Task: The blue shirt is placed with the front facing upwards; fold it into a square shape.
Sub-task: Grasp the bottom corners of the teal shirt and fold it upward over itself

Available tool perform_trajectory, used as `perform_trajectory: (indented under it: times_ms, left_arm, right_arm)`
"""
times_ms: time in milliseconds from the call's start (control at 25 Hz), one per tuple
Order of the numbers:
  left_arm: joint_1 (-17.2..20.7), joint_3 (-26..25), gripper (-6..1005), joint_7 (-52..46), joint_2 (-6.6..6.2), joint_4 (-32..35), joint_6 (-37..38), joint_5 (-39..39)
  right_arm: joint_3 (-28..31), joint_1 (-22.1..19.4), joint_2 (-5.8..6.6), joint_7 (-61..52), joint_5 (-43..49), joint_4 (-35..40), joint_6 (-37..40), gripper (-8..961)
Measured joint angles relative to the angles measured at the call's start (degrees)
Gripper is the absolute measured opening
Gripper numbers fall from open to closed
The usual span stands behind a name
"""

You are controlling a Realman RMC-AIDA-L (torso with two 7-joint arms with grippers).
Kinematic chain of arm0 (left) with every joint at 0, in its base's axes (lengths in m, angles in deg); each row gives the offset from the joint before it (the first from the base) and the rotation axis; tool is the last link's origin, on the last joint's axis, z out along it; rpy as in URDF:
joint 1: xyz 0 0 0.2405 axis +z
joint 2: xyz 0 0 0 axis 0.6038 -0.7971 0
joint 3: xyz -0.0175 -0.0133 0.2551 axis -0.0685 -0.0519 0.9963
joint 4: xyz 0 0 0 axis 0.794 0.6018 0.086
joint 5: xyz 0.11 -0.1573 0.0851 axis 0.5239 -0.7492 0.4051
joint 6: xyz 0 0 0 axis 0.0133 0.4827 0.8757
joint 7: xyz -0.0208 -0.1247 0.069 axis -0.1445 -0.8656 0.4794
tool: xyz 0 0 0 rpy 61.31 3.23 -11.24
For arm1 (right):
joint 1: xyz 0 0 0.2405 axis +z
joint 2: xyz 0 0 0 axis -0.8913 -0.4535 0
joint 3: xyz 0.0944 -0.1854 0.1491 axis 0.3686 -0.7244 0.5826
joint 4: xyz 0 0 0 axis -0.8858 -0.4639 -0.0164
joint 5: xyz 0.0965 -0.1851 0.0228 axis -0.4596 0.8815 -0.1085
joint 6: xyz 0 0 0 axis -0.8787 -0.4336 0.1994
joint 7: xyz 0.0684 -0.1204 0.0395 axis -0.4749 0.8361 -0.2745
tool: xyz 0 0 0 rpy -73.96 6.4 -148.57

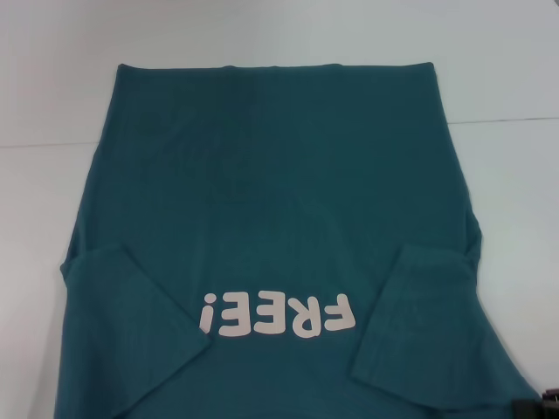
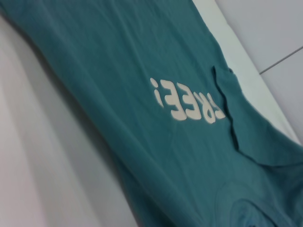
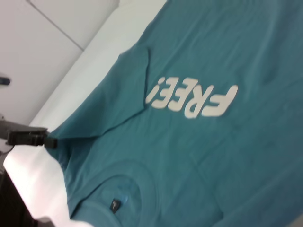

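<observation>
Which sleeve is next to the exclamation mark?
The sleeve on the robot's left; the other sleeve lies beside the F instead.

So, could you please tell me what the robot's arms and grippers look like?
Almost nothing shows. A small black part, probably of the right arm, sits at the head view's lower right corner. The right wrist view shows a slim black piece, possibly the left gripper. No cables or markings visible.

White table [image 1: 262, 35], evenly lit, with a thin seam [image 1: 507, 120] across it. Pale floor [image 3: 42, 52] beyond the edge, crossed by a dark joint line [image 3: 57, 28]. Little of the grippers visible to place these against.
</observation>
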Motion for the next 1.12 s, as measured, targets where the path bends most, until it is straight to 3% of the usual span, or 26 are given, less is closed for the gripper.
perform_trajectory:
  times_ms: [240, 720, 1120]
  left_arm:
    - [-0.2, -4.5, 53, 0.5, -0.31, 0.0, 1.3, -1.7]
    - [-2.6, -8.9, 54, 0.0, -0.53, 1.6, -1.4, -3.0]
    - [-3.6, -9.1, 54, -0.7, -0.49, 1.6, -5.2, -6.7]
  right_arm:
    - [3.4, 1.4, -0.31, 1.4, -0.2, -1.3, -0.2, 42]
    - [8.7, 3.3, 0.76, 2.4, -2.5, -4.2, -1.0, 42]
    - [11.6, 3.0, 1.18, 2.4, -6.2, -4.2, -2.2, 41]
